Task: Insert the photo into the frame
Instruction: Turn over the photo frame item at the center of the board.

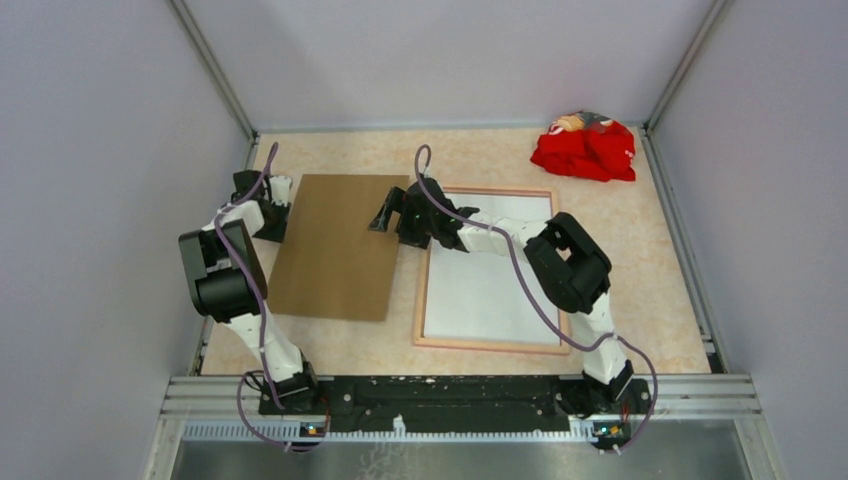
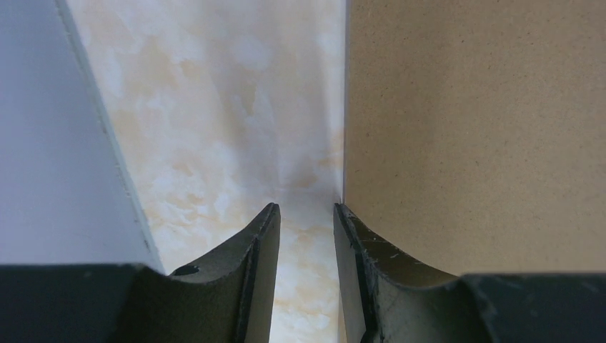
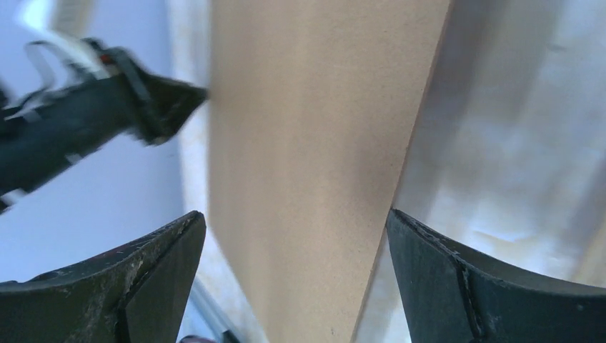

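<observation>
- Right wrist view: right tool [image 3: 294, 214] spread wide over the brown backing board [image 3: 314, 143], gripping nothing.
- Left tool [image 2: 306, 209] narrowly parted, empty, at the board's left edge on the desk [image 2: 214, 107].
- Photo [image 1: 480, 290] lies white side up inside the frame [image 1: 421, 300], just right of the board.
- Recommendation: pinch the board's edges only and lift it level, both tools together.
</observation>
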